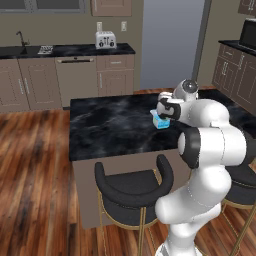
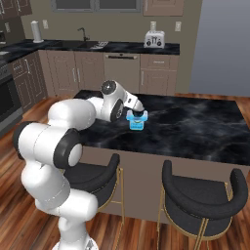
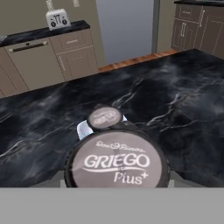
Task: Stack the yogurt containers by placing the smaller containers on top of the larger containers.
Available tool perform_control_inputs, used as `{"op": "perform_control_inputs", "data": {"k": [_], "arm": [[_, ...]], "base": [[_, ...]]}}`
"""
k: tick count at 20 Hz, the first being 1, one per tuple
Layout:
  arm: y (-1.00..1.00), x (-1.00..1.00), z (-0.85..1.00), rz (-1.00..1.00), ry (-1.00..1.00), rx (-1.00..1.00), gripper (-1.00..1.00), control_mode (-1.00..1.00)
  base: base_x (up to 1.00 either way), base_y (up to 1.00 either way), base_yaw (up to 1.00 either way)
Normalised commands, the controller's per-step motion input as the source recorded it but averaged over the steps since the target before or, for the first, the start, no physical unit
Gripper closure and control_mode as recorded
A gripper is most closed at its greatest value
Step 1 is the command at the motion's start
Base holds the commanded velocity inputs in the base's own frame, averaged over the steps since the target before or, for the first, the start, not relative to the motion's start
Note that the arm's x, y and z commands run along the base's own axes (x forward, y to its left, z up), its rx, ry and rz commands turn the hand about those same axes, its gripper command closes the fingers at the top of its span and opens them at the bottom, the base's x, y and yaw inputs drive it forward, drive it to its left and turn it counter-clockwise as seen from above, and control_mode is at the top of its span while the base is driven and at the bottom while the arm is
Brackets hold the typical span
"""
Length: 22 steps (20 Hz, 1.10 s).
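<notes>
My left base camera sits behind my arm (image 1: 210, 150) on its left, looking forward and down over the black island counter (image 1: 110, 130) from some way back. My right base camera does likewise from behind on the right, seeing the same island counter (image 2: 195, 132), the toaster (image 2: 154, 38) on the back counter, and the light blue tub (image 2: 136, 122) from the other side. My hand camera looks along my gripper, very near a round lid (image 3: 117, 165) printed GRIEGO Plus, facing the toaster (image 3: 57, 18).
</notes>
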Motion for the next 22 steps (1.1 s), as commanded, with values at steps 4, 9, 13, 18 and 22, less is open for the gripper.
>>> {"op": "perform_control_inputs", "data": {"k": [4, 9, 13, 18, 22], "arm": [[0.0, 0.05, -0.01, 0.0, 0.0, 0.0, 1.0, -1.0], [0.0, 0.05, -0.07, 0.0, -0.01, 0.0, 1.0, -1.0], [0.0, 0.02, -0.09, 0.0, -0.01, 0.0, 1.0, -1.0], [0.0, 0.06, -0.1, 0.0, 0.0, 0.0, 1.0, -1.0], [0.0, 0.13, -0.1, 0.0, 0.0, 0.0, 1.0, -1.0]], "base": [[0.0, 0.0, 0.0], [0.0, 0.0, 0.0], [0.0, 0.0, 0.0], [0.0, 0.0, 0.0], [0.0, 0.0, 0.0]]}}
